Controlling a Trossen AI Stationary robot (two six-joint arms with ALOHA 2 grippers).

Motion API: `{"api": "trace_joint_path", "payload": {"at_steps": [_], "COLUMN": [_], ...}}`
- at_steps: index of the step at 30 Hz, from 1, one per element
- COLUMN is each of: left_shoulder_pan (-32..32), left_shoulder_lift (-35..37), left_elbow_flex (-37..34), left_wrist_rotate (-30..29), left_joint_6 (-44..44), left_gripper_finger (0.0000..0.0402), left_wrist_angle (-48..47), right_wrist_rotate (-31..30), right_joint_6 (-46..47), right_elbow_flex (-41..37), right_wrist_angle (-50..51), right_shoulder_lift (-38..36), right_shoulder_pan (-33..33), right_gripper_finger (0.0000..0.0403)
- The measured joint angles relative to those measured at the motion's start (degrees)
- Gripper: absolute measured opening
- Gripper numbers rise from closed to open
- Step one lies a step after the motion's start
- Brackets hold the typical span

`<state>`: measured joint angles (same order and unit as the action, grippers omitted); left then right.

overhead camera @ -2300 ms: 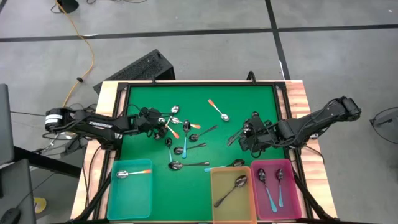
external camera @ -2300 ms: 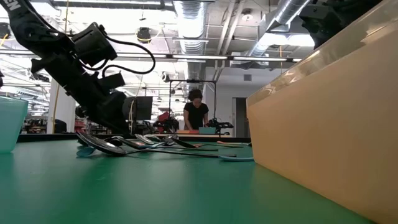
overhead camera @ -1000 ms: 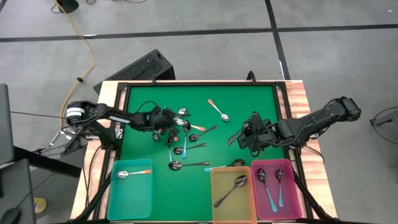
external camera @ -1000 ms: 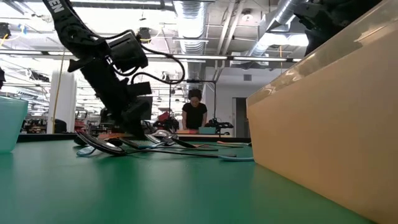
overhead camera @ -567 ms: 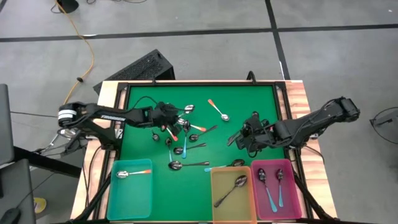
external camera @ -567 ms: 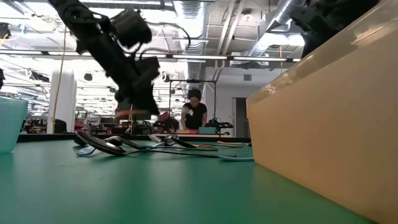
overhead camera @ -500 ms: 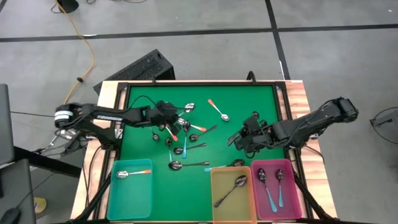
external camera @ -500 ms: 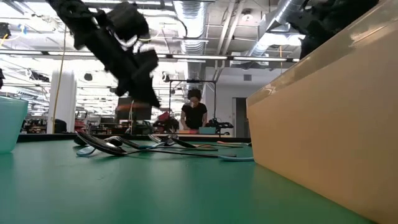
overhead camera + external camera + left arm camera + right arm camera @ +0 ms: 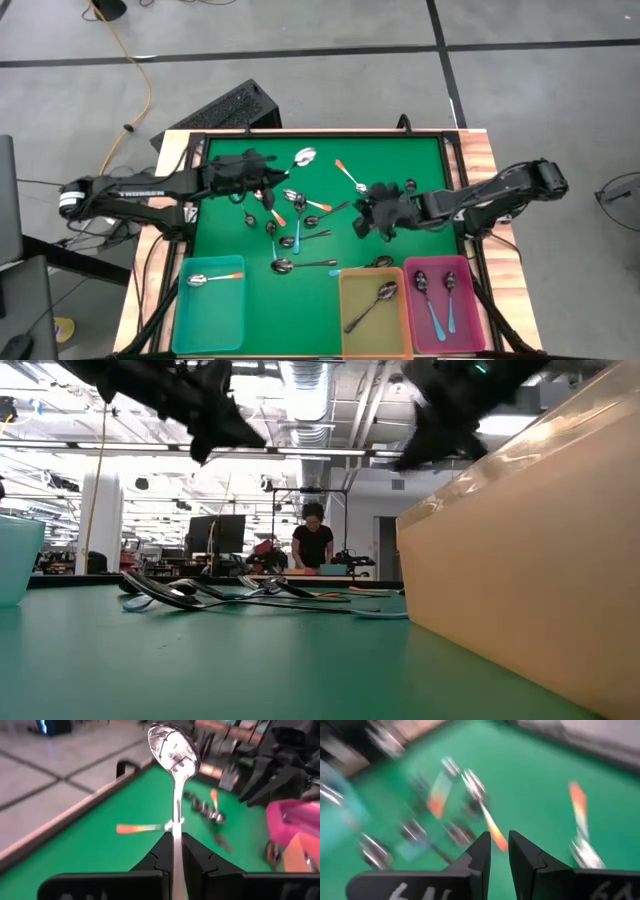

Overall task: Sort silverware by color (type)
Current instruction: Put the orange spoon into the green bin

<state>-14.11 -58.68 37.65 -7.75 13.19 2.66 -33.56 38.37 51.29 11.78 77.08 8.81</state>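
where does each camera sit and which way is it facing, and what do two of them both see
High view: above the table, looking straight down; both arms show, left end effector shut on a metal spoon, right end effector over the green mat.
Low view: at table height, looking level across the mat into the room; both arms show dark at the top.
Left wrist view: on the left arm, looking along the held spoon; its own fingers show.
Right wrist view: on the right arm, looking down at loose spoons; its own fingers show.
Shared: high and left wrist views both show the held spoon.
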Motion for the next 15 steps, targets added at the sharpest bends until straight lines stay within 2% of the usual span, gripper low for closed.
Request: {"api": "trace_joint_path", "payload": {"at_steps": [3,7,11,15], "left_shoulder_pan": [0.3,2.0,4.5,6.9], "left_shoulder_lift": [2.0,4.0,4.5,4.5], "left_elbow_flex": [0.0,0.0,0.0,0.0], "left_wrist_rotate": [0.1,-0.4,-5.7,-12.0], "left_joint_6": [-2.4,-6.3,-9.1,-10.8], "left_gripper_finger": [0.0007,0.0007,0.0007,0.0007], "left_wrist_angle": [2.8,5.4,6.2,6.1], "right_wrist_rotate": [3.4,11.7,19.1,23.7], "right_joint_6": [-8.4,-15.4,-17.9,-17.9], "right_elbow_flex": [-0.1,0.0,0.1,0.0], "right_wrist_angle": [-10.0,-25.6,-42.1,-56.0], "right_shoulder_lift": [0.0,1.8,6.0,12.4], "right_shoulder_pan": [-2.8,-6.6,-9.2,-10.5], "right_gripper_finger": [0.0079,0.0084,0.0109,0.015]}}
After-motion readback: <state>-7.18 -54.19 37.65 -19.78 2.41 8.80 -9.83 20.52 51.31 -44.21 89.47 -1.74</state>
